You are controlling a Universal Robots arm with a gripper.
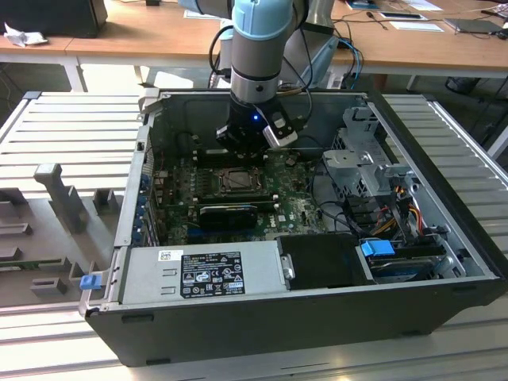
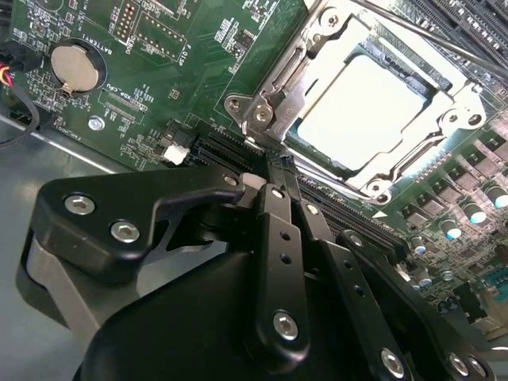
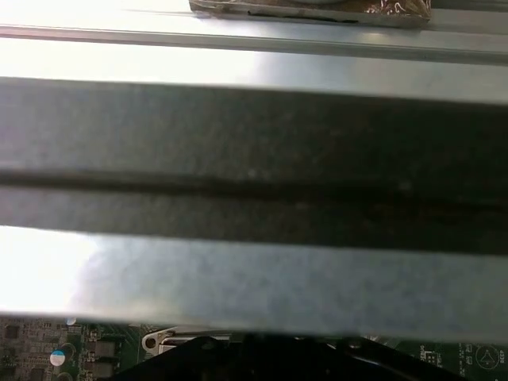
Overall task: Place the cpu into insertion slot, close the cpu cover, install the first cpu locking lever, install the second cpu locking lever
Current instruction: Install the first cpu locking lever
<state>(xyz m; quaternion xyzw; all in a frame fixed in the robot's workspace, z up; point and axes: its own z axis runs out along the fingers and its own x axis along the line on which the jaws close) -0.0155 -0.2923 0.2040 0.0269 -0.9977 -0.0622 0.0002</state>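
Note:
The cpu [image 2: 363, 111] lies flat in its socket on the green board, its silver top showing through the window of the cpu cover [image 2: 311, 65], which lies down over it. A thin locking lever [image 2: 444, 41] runs along the socket's far side. My gripper [image 2: 274, 163] is shut with nothing between its fingers [image 2: 279, 238], its tips just off the socket corner with the metal hook [image 2: 262, 109]. In the exterior view the gripper [image 1: 248, 144] hangs inside the open case, just behind the socket [image 1: 236, 181].
A long black card [image 1: 228, 214] lies in front of the socket. The power supply [image 1: 210, 274] fills the case front, and a drive cage [image 1: 369, 159] with cables stands at the exterior view's right. A coin battery [image 2: 75, 67] sits on the board. The case wall [image 3: 254, 159] is close by.

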